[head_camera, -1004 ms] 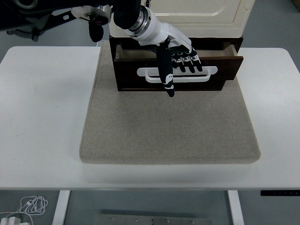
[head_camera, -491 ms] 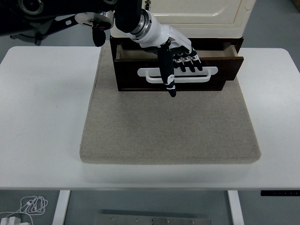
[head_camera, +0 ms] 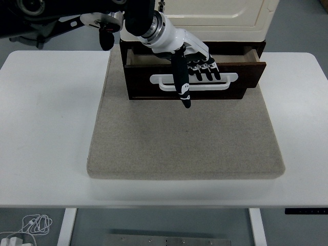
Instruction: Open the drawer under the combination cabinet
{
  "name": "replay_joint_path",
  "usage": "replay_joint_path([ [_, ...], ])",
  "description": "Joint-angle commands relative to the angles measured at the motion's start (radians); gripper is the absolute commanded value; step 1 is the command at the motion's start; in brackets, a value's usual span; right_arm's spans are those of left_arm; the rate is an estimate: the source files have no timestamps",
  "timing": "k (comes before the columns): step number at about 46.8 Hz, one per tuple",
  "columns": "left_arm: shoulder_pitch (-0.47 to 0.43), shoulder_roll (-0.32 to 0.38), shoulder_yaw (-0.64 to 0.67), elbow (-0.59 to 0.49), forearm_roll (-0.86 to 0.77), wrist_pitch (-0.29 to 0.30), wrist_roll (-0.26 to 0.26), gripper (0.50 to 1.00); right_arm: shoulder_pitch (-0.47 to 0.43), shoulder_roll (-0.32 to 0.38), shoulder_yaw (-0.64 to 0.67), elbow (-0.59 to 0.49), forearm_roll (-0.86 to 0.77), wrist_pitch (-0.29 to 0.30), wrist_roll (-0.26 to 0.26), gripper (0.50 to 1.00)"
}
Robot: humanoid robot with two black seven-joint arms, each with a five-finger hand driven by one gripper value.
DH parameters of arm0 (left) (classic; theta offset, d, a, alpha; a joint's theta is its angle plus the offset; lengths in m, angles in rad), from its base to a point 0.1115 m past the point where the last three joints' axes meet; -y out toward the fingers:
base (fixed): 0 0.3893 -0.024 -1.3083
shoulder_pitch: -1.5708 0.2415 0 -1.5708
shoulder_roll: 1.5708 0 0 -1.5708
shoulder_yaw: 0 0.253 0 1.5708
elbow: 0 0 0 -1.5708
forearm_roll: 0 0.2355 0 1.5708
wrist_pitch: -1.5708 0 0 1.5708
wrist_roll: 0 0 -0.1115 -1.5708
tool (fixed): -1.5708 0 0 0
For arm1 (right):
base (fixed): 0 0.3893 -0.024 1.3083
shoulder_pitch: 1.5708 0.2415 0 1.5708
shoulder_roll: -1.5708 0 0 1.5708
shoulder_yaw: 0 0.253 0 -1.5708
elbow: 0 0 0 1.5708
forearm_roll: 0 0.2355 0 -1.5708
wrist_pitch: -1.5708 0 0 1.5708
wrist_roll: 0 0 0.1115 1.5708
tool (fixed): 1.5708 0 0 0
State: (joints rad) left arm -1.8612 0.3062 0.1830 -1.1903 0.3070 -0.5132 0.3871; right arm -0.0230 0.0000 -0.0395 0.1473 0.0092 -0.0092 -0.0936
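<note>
A cream combination cabinet (head_camera: 220, 13) stands at the back of a grey mat, on a dark wooden base. The dark wooden drawer (head_camera: 139, 82) under it is pulled partly out, with its inside showing along the top edge. It has a white bar handle (head_camera: 228, 80) across its front. My left hand (head_camera: 197, 69) reaches in from the upper left, its fingers open just above the handle's bar near the middle and its thumb pointing straight down over the drawer front. The right arm is out of view.
The grey mat (head_camera: 184, 143) covers the middle of the white table (head_camera: 46, 128) in front of the drawer. A bundle of white cables (head_camera: 31, 224) lies on the floor at the bottom left.
Almost nothing. My left hand has shifted very slightly to the left at the handle, and the drawer stands as far out as before.
</note>
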Motion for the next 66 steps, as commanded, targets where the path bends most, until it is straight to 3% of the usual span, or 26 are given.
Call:
replay_joint_path([
  [1,-0.007,0.001,-0.005,0.0,-0.002,-0.007,-0.001,1.0,0.0,0.0,0.001,0.0,0.0,0.0,0.0,0.928],
  [66,0.013,0.004,-0.002,-0.023,-0.022,-0.016,-0.002,1.0,0.0,0.0,0.0,0.0,0.0,0.0,0.0,0.928],
])
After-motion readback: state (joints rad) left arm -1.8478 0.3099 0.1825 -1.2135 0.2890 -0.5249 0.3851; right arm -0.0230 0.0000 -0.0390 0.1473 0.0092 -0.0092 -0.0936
